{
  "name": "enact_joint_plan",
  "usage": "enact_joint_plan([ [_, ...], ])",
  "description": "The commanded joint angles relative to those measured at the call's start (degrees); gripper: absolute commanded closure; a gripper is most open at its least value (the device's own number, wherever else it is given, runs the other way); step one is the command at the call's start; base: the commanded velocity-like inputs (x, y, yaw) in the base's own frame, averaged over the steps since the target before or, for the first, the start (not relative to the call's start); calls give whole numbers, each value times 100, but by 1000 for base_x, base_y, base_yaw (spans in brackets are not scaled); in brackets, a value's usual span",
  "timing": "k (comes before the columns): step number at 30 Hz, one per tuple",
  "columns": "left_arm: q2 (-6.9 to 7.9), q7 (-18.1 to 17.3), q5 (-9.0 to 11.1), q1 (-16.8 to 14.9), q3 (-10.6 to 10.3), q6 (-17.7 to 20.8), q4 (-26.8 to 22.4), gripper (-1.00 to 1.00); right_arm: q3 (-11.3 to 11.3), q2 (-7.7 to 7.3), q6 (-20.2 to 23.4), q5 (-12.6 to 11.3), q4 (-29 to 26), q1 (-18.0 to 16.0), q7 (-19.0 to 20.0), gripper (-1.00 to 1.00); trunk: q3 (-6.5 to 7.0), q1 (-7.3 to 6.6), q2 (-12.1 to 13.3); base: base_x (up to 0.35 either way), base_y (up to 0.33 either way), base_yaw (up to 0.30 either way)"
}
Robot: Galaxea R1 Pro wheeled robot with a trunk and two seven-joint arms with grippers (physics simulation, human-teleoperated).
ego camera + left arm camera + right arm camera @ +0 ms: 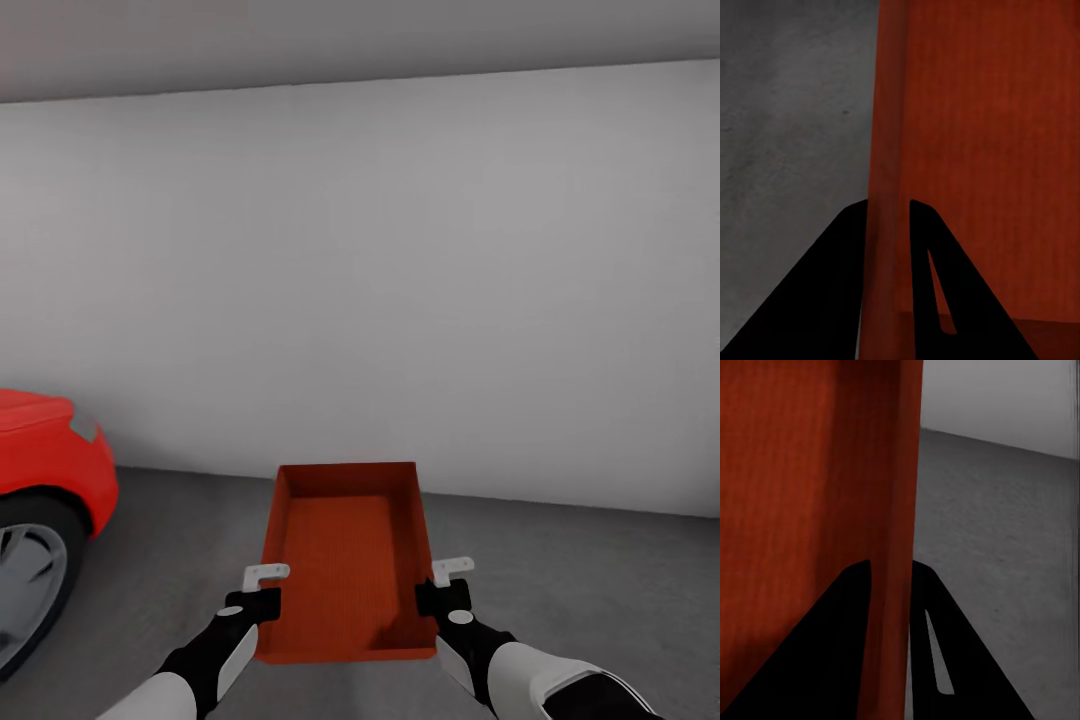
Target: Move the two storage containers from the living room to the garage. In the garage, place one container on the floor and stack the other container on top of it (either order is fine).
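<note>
Container [345,560] up front, an orange-red open bin carried between both arms over the grey concrete floor [580,570] of the garage. Left gripper [262,590] pinches its left wall, a finger on each side; right gripper [445,585] clamps the right wall likewise. Red car [45,470] sits off left, white wall [400,280] ahead.

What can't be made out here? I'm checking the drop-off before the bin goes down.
- Floor under the bin: hidden by the bin in the head view, so its height above the concrete is unclear.
- Red car: cut off by the head view's left edge.
- Left gripper and right gripper: each wrist view's lower edge cuts off the fingers clamped on a bin wall.
- Second bin: whereabouts unknown.
</note>
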Motion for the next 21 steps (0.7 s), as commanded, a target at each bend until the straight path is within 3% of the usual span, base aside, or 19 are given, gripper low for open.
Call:
enact_joint_plan([
  [1, 4, 452, 118, -7, 290, -298, -32, 100, -190, 5, 2, 22, 9, 0, 21, 100, -9, 5, -9, 322, 148, -257],
  [5, 4, 452, 118, -7, 298, -301, -42, 100, -190, 5, 8, 22, 9, 0, 26, 100, -6, 5, -9, 238, 110, -111],
  [13, 4, 452, 118, -7, 310, -302, -47, 100, -190, 5, 11, 22, 9, 0, 30, 100, -6, 5, -9, 23, 9, -7],
  [21, 4, 452, 118, -7, 302, -302, -38, 100, -191, 5, 11, 22, 9, -1, 30, 100, -6, 5, -9, 275, 0, 0],
])
